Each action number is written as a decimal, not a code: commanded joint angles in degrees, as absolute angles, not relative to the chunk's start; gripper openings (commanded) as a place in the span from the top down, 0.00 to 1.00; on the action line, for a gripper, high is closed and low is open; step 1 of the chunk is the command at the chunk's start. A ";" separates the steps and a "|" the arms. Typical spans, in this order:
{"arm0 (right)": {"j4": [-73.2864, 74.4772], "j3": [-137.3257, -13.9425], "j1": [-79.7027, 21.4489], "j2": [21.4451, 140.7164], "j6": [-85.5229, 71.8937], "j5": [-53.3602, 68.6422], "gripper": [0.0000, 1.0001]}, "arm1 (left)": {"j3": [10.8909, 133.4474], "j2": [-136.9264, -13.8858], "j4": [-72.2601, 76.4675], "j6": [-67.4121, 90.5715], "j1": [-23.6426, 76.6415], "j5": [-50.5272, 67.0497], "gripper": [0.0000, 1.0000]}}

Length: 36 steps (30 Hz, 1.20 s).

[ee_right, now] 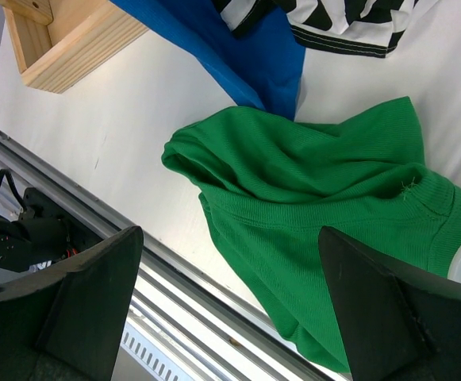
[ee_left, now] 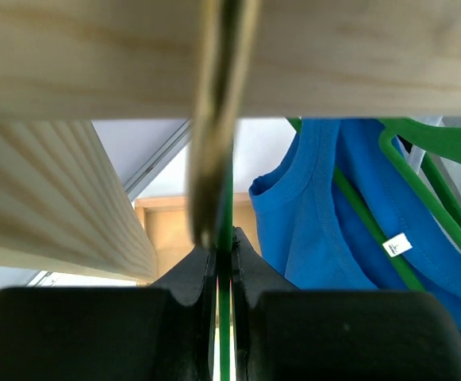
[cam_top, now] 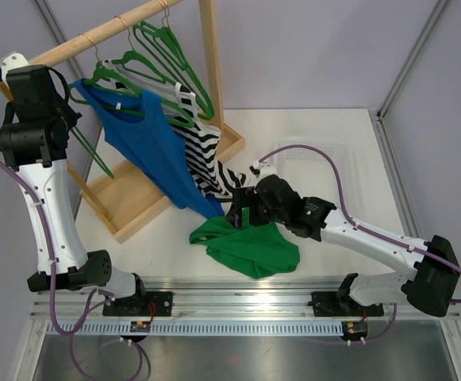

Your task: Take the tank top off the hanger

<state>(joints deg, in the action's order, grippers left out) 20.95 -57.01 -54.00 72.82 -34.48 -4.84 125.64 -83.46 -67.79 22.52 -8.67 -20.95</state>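
Up at the rail [cam_top: 95, 36] of the wooden rack [cam_top: 213, 79], the left claw [ee_left: 224, 254] is pressed together, pinching the thin neck of a green hanger [ee_left: 227, 349] just under its metal hook [ee_left: 218, 119], which sits over the rail. Beside it on the rail, a blue tank top [cam_top: 151, 143] hangs on another hanger, with a striped top [cam_top: 206, 159] behind it. In front of the rack's base, the green tank top [cam_top: 254, 246] lies crumpled on the white surface [cam_top: 317, 127], off any hanger, just touching the blue hem. The right claw [ee_right: 238, 309] hovers over that green heap, fingers spread wide and holding nothing.
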 commanded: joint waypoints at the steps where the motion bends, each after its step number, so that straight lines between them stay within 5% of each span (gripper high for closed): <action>1: 20.92 -59.33 -54.49 72.51 -33.84 -3.96 0.00 | 127.00 -84.20 -67.41 23.38 -9.14 -19.16 0.92; 4: 21.27 -59.33 -54.49 72.33 -33.92 -3.87 0.01 | 125.51 -83.42 -67.06 23.73 -9.05 -18.81 0.90; 7: 21.45 -59.33 -54.49 72.33 -33.93 -3.87 0.00 | 121.66 -80.70 -65.22 23.91 -9.14 -17.85 0.73; 8: 21.53 -59.33 -54.49 72.33 -33.93 -3.78 0.00 | 120.86 -79.90 -64.78 23.73 -9.14 -16.88 0.63; 14: 22.05 -60.29 -54.49 73.56 -27.70 1.56 0.00 | 116.30 -74.28 -63.46 22.68 -9.05 -10.92 0.32; 17: 24.69 -61.35 -54.67 77.07 -23.91 2.12 0.01 | 113.13 -69.80 -62.58 21.72 -9.14 -6.79 0.01; 29: 24.08 -60.82 -62.84 90.77 -22.33 -14.06 0.01 | 84.31 -38.52 -50.72 20.22 -9.05 12.55 0.01; 36: 26.11 -63.63 -63.90 100.10 -24.87 -16.37 0.00 | 72.16 -28.30 -50.79 18.90 -5.90 11.96 0.01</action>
<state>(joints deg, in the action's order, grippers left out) 25.63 -60.86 -63.64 98.30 -23.77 -13.76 74.70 -27.94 -53.74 20.93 -7.88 9.87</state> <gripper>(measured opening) 0.993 0.987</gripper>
